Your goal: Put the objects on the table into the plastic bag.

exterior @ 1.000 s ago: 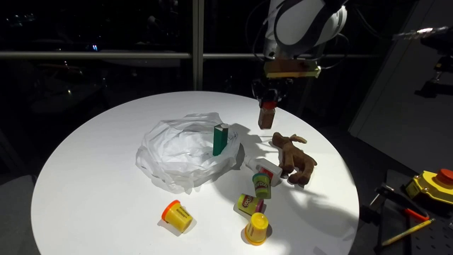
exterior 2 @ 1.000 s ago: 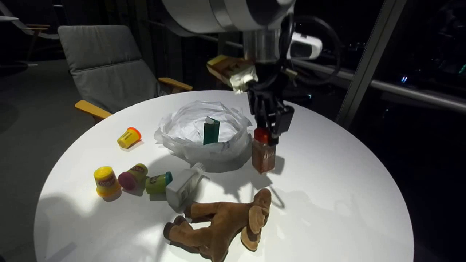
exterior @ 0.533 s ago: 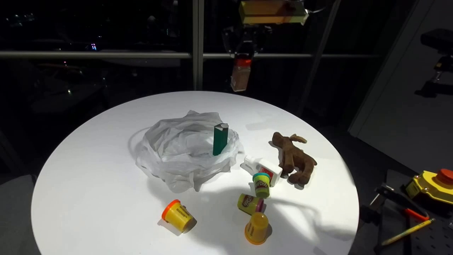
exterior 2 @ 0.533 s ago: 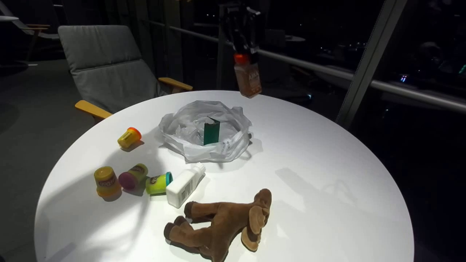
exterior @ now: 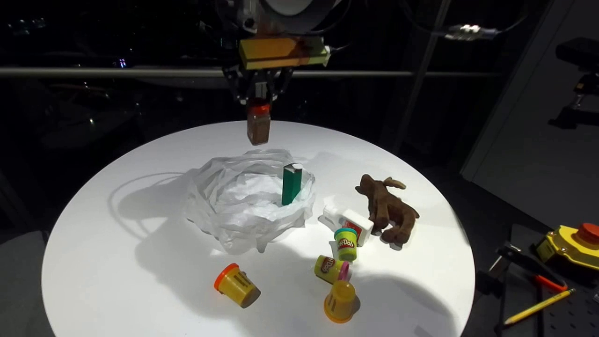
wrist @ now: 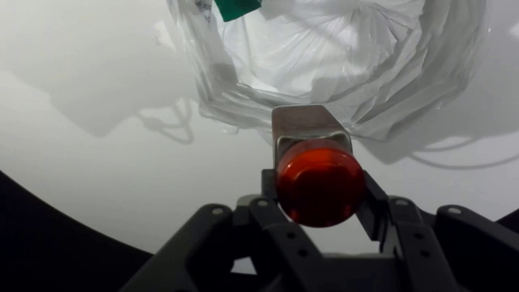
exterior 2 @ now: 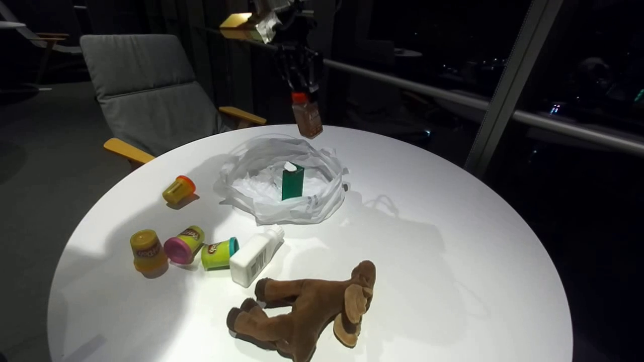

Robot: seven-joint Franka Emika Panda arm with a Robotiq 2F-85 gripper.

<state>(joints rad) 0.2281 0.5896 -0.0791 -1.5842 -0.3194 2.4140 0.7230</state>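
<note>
My gripper [wrist: 318, 190] is shut on the red cap of a square spice jar [wrist: 302, 121]. The jar hangs in the air near the bag's rim, in both exterior views [exterior: 259, 127] [exterior 2: 308, 120]. The white plastic bag [exterior: 234, 231] lies open on the table, also in the wrist view [wrist: 446, 77]. A green box [exterior: 291, 186] stands in the bag. On the table lie a brown plush moose [exterior 2: 307, 311], a white bottle [exterior 2: 254, 259], a teal-lidded tub [exterior: 346, 245], a pink-lidded tub [exterior: 327, 268], a yellow tub [exterior: 340, 302] and an orange-lidded tub [exterior: 236, 286].
The white round table [exterior: 117, 262] has its edge near the jar. A grey chair [exterior 2: 141, 90] stands behind it in an exterior view. A side surface holds a yellow box with a red button [exterior: 571, 245] and a pencil [exterior: 538, 306].
The gripper has carried the jar up from low over the table near the moose and leftward in both exterior views, to beside the bag's rim. The objects on the table have not moved.
</note>
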